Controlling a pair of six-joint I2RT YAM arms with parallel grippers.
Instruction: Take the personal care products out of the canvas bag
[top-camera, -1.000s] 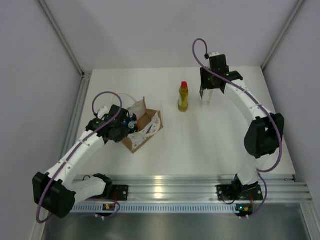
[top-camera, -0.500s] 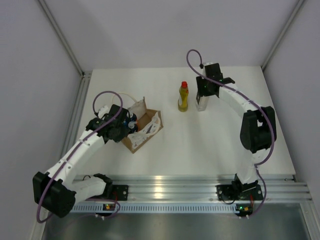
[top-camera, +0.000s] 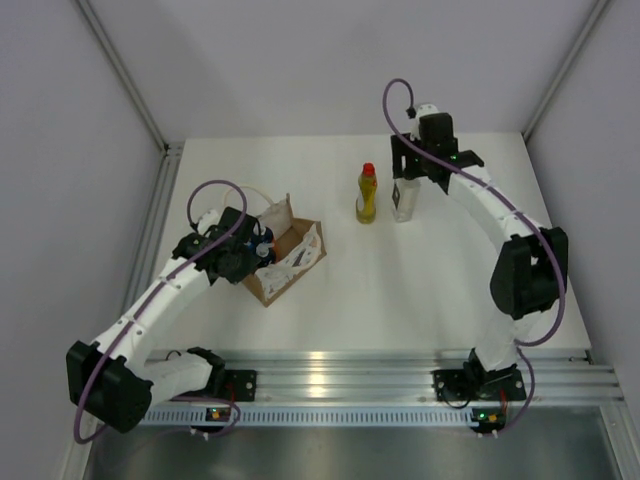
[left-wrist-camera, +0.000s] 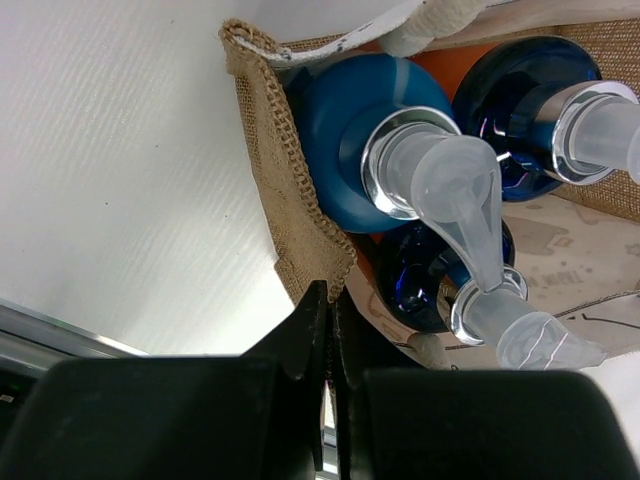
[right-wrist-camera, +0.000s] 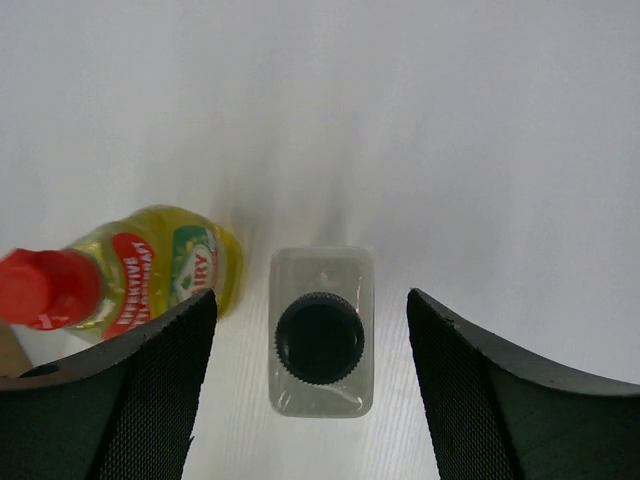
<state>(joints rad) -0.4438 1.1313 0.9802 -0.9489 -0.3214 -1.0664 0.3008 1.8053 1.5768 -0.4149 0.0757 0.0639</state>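
Straddling the pale bottle (right-wrist-camera: 321, 345), the right gripper (right-wrist-camera: 312, 300) gaped empty; beside it the yellow bottle (right-wrist-camera: 150, 280) showed "IRY" on its label. The left gripper (left-wrist-camera: 329, 298) pinched the canvas bag (left-wrist-camera: 288, 180) at its rim, pump bottles (left-wrist-camera: 365, 115) inside.

The three blue bottles (left-wrist-camera: 445, 62) show little beyond shoulders and clear pump tops, their bodies sunk in the canvas bag (left-wrist-camera: 290, 190). From above the left gripper (top-camera: 258, 250) largely covers them. The yellow bottle (right-wrist-camera: 150, 275) is clipped at 9 o'clock.

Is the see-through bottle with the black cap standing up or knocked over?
Standing up. The see-through bottle points its cap straight at the right wrist camera, untouched between the open right gripper.
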